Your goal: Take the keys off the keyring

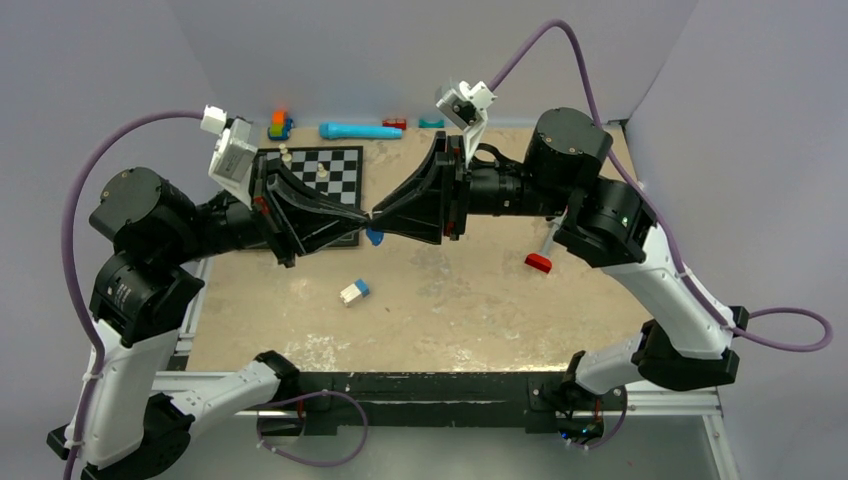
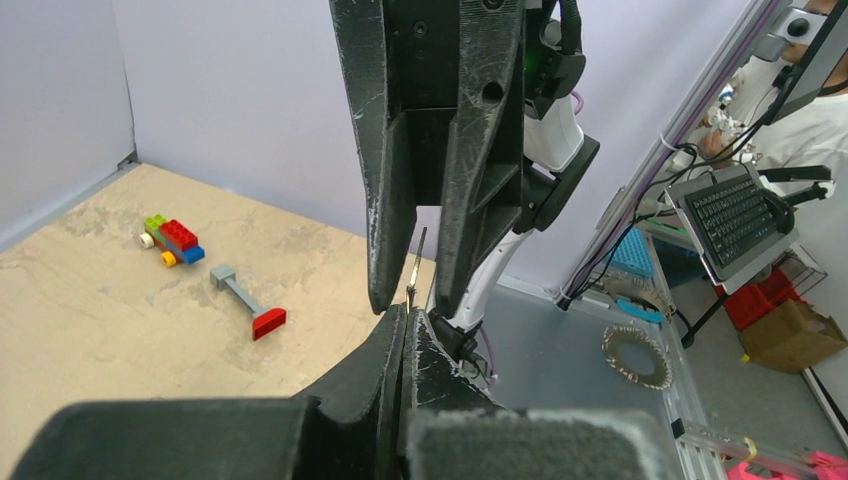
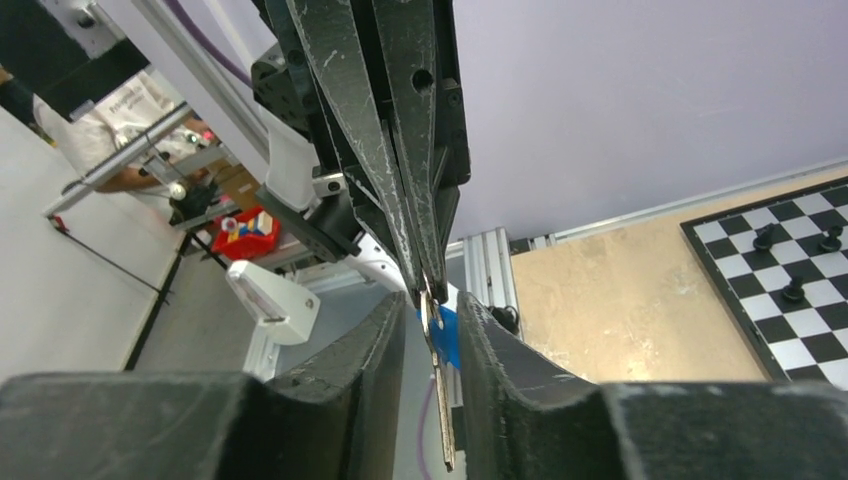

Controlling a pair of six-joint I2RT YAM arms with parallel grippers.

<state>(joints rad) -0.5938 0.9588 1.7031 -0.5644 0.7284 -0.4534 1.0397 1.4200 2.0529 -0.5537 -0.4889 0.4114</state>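
Silver key (image 3: pixel 443 420), blue-headed key (image 3: pixel 448 335) just behind it, lower centre of frame: head clamped in my left jaws, long axis running between my right jaws, which stand apart either side.

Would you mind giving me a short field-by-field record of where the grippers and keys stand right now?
left gripper: shut, pinching the top of the keys
right gripper: open, one finger either side of the silver key
silver key: sticks out sideways from the left gripper's tips
blue-headed key: beside the silver key, mostly hidden
table: white-and-blue block, chessboard
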